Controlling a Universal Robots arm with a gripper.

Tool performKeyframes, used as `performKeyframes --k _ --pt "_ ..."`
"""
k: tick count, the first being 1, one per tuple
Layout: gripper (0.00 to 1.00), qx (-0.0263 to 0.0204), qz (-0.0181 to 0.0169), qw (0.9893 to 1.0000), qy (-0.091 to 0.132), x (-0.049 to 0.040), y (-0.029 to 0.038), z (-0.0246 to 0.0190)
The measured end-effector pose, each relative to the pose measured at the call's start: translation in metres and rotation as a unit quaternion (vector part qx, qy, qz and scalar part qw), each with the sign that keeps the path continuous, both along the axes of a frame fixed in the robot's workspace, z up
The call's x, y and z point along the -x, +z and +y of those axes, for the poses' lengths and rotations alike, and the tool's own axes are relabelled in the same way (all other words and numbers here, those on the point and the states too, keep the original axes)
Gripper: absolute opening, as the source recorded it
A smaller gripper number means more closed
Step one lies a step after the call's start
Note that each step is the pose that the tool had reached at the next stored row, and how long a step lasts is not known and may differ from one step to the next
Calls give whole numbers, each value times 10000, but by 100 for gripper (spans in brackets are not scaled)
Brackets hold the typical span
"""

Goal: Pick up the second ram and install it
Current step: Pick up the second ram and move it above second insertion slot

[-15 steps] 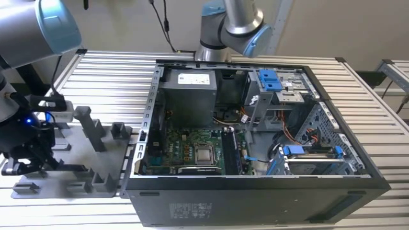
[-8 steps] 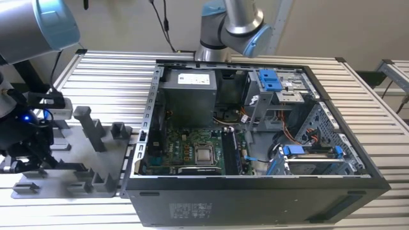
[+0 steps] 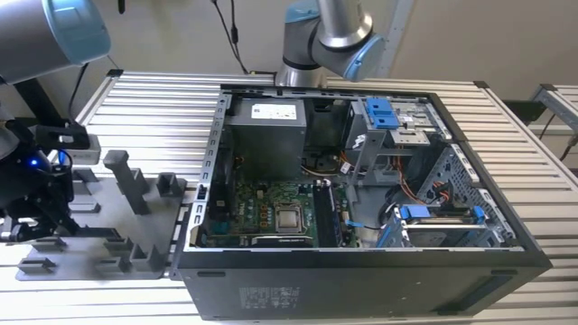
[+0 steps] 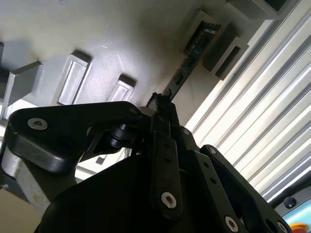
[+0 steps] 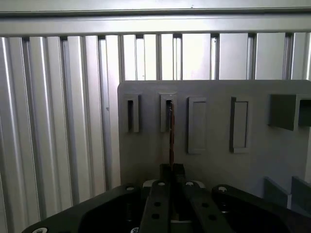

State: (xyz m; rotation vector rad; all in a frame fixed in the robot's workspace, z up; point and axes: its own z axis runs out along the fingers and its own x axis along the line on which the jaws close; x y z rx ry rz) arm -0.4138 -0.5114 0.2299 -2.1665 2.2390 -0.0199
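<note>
Table [image 3: 145,101]: ribbed metal slats with a pale wall behind. A grey fixture plate [image 3: 95,206] sits toward the exterior view's left, with an open computer case [image 3: 361,284] right beside it.

Gripper [image 3: 20,230]: in the exterior view it's just a dark lump low over the plate, partly cut off at the frame edge. You can't judge the fingers from there.

Gripper close up: the second wrist view gives the better angle. The black fingers [image 4: 167,114] are pinched together on the near end of the stick, so it's clamped on it.

Second ram [image 4: 190,56]: a thin dark board with a green-blue tint. It runs from the fingertips out to a grey slotted block [image 4: 192,24] on the plate, and its far end is above that block, clear of the slot.

Same ram, other camera: the first wrist view catches it edge-on [image 5: 171,138], so it's barely a line between the fingers and a slotted block [image 5: 168,99]. That view also shows a row of similar blocks on either side of it.

Case: green motherboard [image 3: 271,210] on the floor of the case and blue-tabbed drive cages [image 3: 384,112]. All of that is well apart from the ram.

Hard to make out: the gripped end of the ram is buried between the fingers. I can't tell how high the far end sits above the slot.
</note>
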Motion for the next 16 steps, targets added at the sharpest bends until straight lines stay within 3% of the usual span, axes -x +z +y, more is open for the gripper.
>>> performKeyframes --k 16 --pt "14 1 -1 10000 -7 4 139 0"
